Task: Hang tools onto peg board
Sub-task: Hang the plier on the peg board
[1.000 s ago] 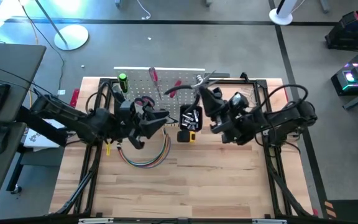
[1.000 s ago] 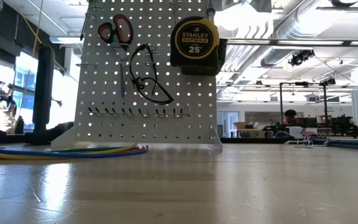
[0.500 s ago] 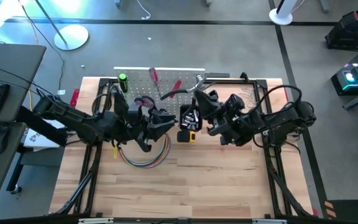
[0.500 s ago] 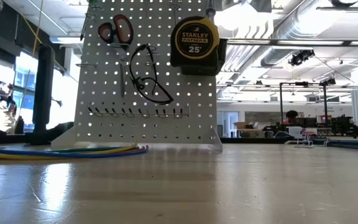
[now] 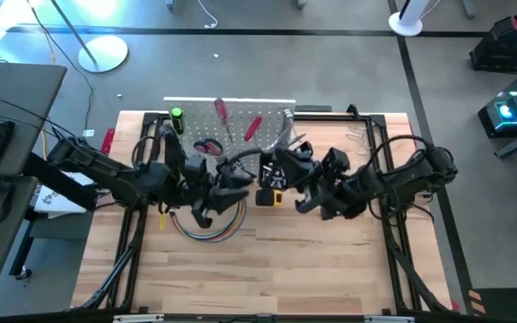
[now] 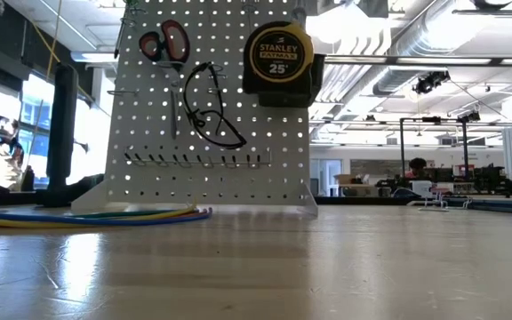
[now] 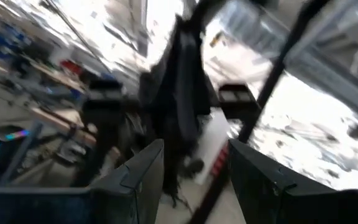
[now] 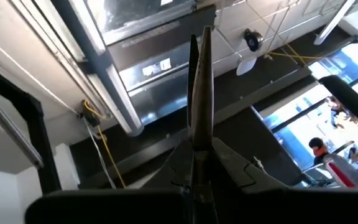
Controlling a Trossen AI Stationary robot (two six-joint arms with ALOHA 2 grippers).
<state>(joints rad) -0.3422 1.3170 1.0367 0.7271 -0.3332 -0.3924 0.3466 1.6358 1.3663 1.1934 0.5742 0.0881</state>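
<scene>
The white peg board (image 6: 149, 142) stands at the table's far side. Red-handled scissors (image 6: 165, 42), black glasses (image 6: 212, 111) and a yellow tape measure (image 6: 278, 55) hang on it. A green-handled screwdriver (image 5: 177, 115) and a red-handled one (image 5: 222, 109) show at its top edge. My right gripper (image 5: 285, 154), raised above the board's right half, is shut on a slim silver tool (image 5: 285, 126). My left gripper (image 5: 240, 175) hovers open beside it, over the board's middle. In the left wrist view a dark blurred shape (image 7: 182, 93) lies beyond the fingers. Neither gripper shows in the low view. My right gripper pinches the silver tool's near end (image 8: 197, 163) between its two shut fingers. The tool runs on along the line of the fingers and sticks out past their tips, slanting upward toward the far side. It is lifted clear of the board and table.
A curved bundle of coloured cables (image 5: 209, 229) lies on the wooden table in front of the board. A small black bin (image 5: 276, 166) sits by the tape measure. The near half of the table (image 5: 267, 269) is bare wood. Black frame rails (image 5: 402, 260) run along both sides.
My right gripper has moved toward the table's left and near side, carrying the silver tool along, still shut on it. The tools hanging on the board have stayed in place.
</scene>
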